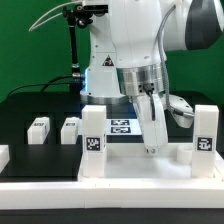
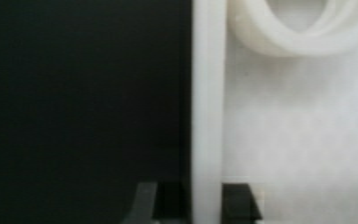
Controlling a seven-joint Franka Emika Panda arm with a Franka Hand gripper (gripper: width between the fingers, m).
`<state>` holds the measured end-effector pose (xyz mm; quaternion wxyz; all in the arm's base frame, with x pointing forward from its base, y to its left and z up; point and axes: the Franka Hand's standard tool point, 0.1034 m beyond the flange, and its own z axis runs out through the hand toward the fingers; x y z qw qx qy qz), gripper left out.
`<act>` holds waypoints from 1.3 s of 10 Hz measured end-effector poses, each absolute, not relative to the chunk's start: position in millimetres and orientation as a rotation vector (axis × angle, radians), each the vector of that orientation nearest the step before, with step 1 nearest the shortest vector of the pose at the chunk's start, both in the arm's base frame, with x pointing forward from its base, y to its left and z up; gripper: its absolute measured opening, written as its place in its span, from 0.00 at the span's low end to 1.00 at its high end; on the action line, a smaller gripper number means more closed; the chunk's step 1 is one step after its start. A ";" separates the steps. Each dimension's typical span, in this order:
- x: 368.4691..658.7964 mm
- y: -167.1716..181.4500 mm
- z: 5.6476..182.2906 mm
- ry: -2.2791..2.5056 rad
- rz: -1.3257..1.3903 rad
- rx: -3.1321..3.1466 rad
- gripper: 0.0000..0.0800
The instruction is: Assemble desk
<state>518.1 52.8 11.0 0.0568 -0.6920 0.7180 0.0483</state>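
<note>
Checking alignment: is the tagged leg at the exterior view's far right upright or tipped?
Upright: the leg stands with its sides vertical, tag facing the camera. Whether it sits in a socket, cannot tell.

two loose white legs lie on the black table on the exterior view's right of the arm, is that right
Not quite: the two loose legs lie on the black table on the exterior view's left of the arm, not its right. The exterior view shows it.
</note>
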 end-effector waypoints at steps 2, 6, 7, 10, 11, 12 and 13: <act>516.8 50.6 11.6 2.134 0.142 -2.141 0.08; 480.5 -2.4 13.0 1.622 0.173 -2.523 0.08; 476.3 -6.8 11.2 1.492 0.181 -2.601 0.08; 473.0 -11.0 9.9 1.263 0.166 -2.717 0.08; 473.6 -15.5 10.0 1.179 0.155 -2.755 0.08; 478.1 -18.5 10.3 1.018 0.157 -2.816 0.08; 488.4 -21.1 10.8 0.777 0.145 -2.896 0.08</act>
